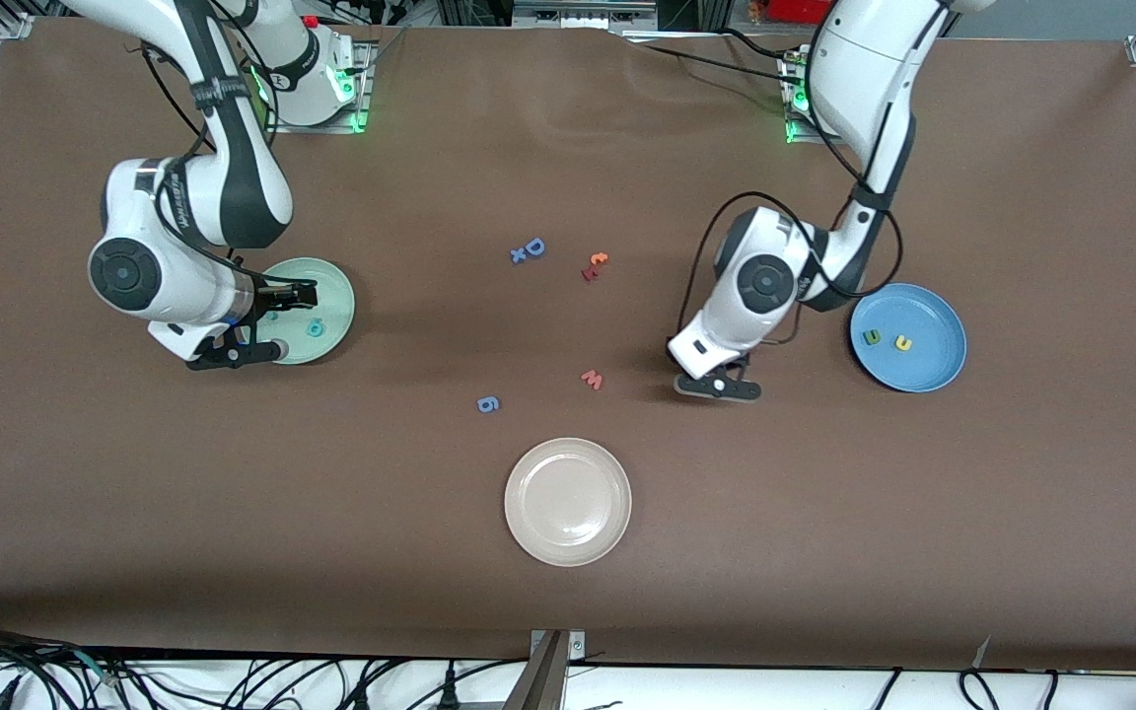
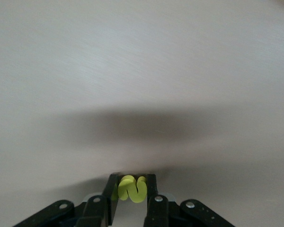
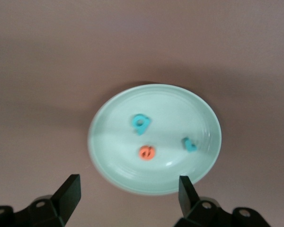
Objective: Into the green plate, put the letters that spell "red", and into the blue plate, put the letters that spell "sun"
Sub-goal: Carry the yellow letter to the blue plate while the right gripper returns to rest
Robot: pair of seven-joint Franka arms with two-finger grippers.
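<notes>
yellow "s" (image 2: 132,188) pinched in left end effector (image 2: 132,195) low on worktop near blue plate (image 1: 908,337); next, carried there. right end effector (image 3: 128,191) agape over green plate (image 3: 155,138).

Brown table (image 1: 568,611); pale mint-green plate (image 3: 199,113) with teal d (image 3: 140,123), teal r (image 3: 190,144), orange e (image 3: 146,152); blue plate (image 1: 933,370) with olive (image 1: 871,337) and yellow letter (image 1: 903,343); yellow s (image 2: 131,188); beige-white plate (image 1: 568,501); red w (image 1: 593,379)

A beige plate (image 1: 568,502), blue "D" (image 1: 533,247), blue "g" (image 1: 488,403) and red "w" (image 1: 593,379) lie on the brown table (image 1: 1022,513).
</notes>
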